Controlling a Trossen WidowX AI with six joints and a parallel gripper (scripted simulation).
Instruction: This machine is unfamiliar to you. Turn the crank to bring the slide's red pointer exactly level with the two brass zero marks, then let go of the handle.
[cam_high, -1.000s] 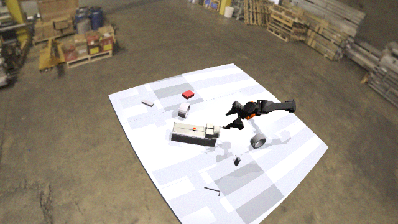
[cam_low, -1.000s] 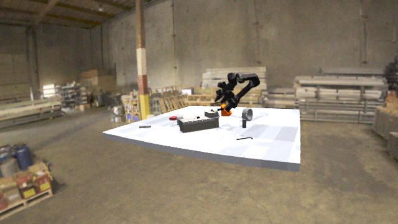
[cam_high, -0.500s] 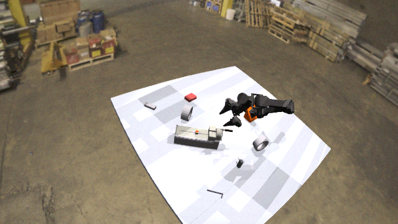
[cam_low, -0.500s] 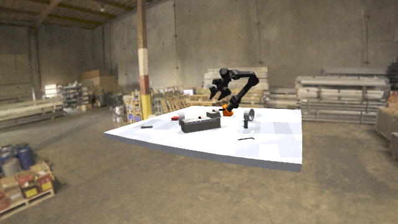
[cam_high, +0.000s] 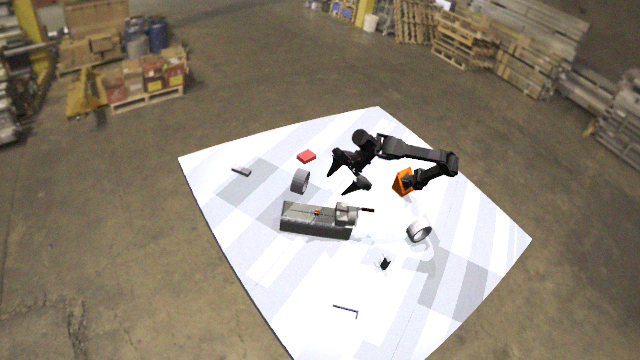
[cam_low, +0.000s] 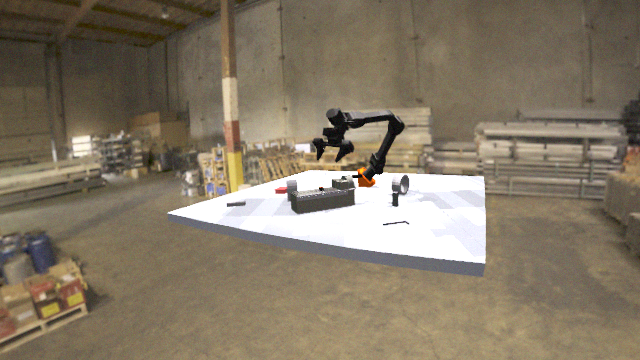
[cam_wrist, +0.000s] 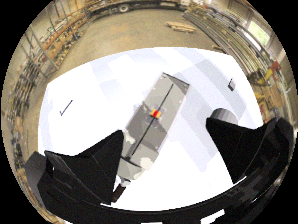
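Gripper (cam_high: 350, 175) fingers spread wide, nothing between them. It hangs in the air above the table (cam_high: 310, 300), up and just to the far side of the machine (cam_high: 317, 220), clear of the crank handle (cam_high: 367, 210). Black matte arm, angular links, orange base block (cam_high: 401, 181) bolted to the table on the right.

Machine: long boxy grey body, dull metal look, dark near face, lying across the middle of the table. Lighter grey housing block (cam_high: 346, 214) at its right end, thin black handle sticking out to the right from it. A thin rail runs along the top; the red pointer (cam_high: 317, 212) sits around mid-length of it. In the wrist view the pointer (cam_wrist: 154, 113) shows as a small red-orange spot on the grey slide (cam_wrist: 154, 123), framed between the two black fingers. Brass zero marks too small to make out, so alignment: cannot tell.

Other items on the table:
- grey tape roll (cam_high: 300, 181), standing on edge, just beyond the machine's left end
- second tape roll (cam_high: 419, 230), glossy silver-white, right of the machine
- flat red block (cam_high: 306, 156), far side
- small grey bar (cam_high: 241, 170), far left
- black L-shaped hex key (cam_high: 346, 310), near side
- small black clip-like piece (cam_high: 384, 263), between hex key and right roll

Table top white with pale grey rectangular patches. No legible labels or writing anywhere.
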